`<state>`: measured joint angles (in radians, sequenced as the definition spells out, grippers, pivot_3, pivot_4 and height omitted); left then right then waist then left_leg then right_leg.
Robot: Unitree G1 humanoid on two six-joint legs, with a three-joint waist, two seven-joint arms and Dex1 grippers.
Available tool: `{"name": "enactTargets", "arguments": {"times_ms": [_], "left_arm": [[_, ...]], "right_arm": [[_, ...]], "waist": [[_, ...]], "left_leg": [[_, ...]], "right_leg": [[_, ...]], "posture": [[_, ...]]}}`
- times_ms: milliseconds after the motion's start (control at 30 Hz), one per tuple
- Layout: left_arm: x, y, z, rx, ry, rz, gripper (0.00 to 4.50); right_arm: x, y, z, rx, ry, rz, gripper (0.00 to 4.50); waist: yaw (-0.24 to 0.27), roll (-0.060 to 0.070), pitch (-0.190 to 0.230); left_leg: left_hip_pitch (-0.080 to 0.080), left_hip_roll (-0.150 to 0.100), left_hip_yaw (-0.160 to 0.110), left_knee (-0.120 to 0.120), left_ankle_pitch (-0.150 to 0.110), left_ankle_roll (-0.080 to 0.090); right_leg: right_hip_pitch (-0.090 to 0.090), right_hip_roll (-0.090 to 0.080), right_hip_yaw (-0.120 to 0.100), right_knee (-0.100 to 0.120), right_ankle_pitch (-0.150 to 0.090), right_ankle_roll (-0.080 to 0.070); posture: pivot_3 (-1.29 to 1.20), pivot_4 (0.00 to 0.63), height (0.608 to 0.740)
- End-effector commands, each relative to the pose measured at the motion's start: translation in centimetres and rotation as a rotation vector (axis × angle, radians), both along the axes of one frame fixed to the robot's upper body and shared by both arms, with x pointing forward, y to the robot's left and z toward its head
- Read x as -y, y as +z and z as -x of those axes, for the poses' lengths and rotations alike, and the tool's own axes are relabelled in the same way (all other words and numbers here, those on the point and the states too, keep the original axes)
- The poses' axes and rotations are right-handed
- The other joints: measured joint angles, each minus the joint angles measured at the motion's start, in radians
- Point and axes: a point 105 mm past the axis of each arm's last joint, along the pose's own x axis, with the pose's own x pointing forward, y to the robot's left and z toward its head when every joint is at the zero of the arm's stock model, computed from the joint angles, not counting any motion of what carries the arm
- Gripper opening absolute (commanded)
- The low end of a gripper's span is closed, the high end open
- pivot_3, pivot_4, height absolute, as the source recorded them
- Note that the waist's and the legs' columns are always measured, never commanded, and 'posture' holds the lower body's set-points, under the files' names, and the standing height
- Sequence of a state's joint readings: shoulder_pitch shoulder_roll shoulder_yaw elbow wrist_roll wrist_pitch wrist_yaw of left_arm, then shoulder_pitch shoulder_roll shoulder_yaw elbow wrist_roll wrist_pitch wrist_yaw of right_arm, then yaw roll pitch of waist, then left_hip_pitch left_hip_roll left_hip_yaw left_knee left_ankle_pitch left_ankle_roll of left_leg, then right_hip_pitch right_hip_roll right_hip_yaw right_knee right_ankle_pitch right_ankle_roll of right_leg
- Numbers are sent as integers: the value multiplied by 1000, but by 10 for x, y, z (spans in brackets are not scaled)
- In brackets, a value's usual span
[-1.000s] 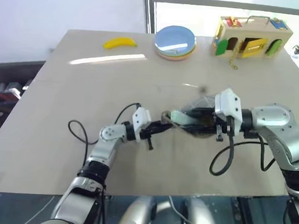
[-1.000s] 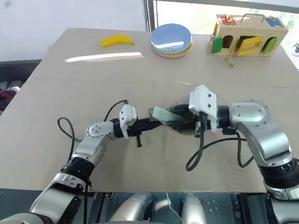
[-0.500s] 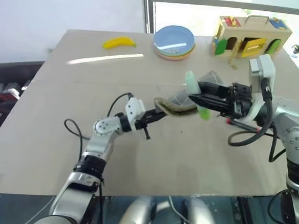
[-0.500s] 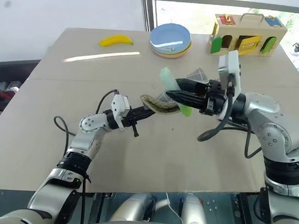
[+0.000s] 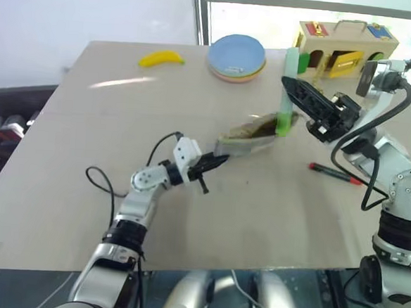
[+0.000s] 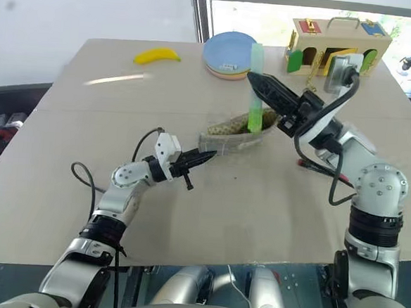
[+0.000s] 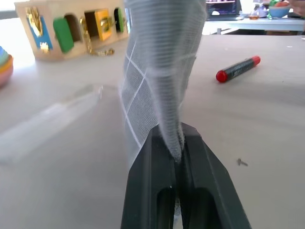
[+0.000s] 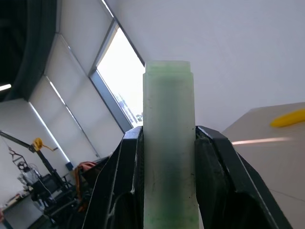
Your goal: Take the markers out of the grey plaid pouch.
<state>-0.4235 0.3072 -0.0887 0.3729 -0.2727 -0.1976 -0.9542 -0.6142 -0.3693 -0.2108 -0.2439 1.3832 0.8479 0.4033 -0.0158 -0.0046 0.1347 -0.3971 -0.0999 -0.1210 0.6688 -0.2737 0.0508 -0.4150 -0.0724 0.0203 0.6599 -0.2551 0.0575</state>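
Observation:
The grey plaid pouch (image 5: 249, 134) lies stretched across the table's middle, its yellowish mouth facing right. My left gripper (image 5: 216, 160) is shut on the pouch's near end, and the fabric (image 7: 157, 71) is pinched between its fingers (image 7: 147, 167). My right gripper (image 5: 289, 84) is raised above the mouth and shut on the green marker (image 6: 256, 87), which stands nearly upright. The marker's lower end overlaps the mouth; I cannot tell whether it is still inside. The wrist view shows it clamped (image 8: 169, 138). The red-ended marker (image 5: 337, 174) lies on the table to the right.
At the table's far edge are a yellow banana (image 5: 162, 57), a stack of coloured plates (image 5: 237, 56) and a wooden latch box (image 5: 347, 47). A clear plastic piece (image 7: 52, 124) lies on the table beside the pouch.
My right gripper rose from the pouch's mouth and rolled, bringing the green marker from lying level to standing upright. The left gripper kept its hold on the pouch's end.

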Motion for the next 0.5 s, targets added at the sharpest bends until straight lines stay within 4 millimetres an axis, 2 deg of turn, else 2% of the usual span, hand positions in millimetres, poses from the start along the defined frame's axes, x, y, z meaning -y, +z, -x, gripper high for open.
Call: {"name": "enactTargets", "arguments": {"times_ms": [33,133,267,367,500], "left_arm": [[10,12,4,49,-16,18,0],[10,10,5,47,-9,18,0],[-2,9,3,48,28,5,0],[-19,9,3,67,57,-43,0],[-41,11,3,85,103,-83,0]], "right_arm": [[-6,12,-5,-58,-28,-102,899],[-4,15,-10,-95,-55,-136,899],[12,-1,-16,-77,-140,31,899],[30,-33,-15,-59,-207,299,899],[63,-97,-13,-35,-277,738,899]], "waist": [[1,0,0],[1,0,0],[4,0,0],[4,0,0],[2,0,0]], "left_leg": [[0,0,0,0,0,0],[0,0,0,1,0,0],[0,0,0,1,0,0],[0,-1,0,0,0,0],[0,0,1,0,0,0]], "right_leg": [[0,0,0,0,0,0],[0,0,0,1,0,0],[0,0,0,1,0,0],[0,0,0,0,0,0],[0,0,0,-1,0,0]], "posture": [[0,150,740],[0,150,740],[0,150,740],[0,150,740],[0,150,740]]}}
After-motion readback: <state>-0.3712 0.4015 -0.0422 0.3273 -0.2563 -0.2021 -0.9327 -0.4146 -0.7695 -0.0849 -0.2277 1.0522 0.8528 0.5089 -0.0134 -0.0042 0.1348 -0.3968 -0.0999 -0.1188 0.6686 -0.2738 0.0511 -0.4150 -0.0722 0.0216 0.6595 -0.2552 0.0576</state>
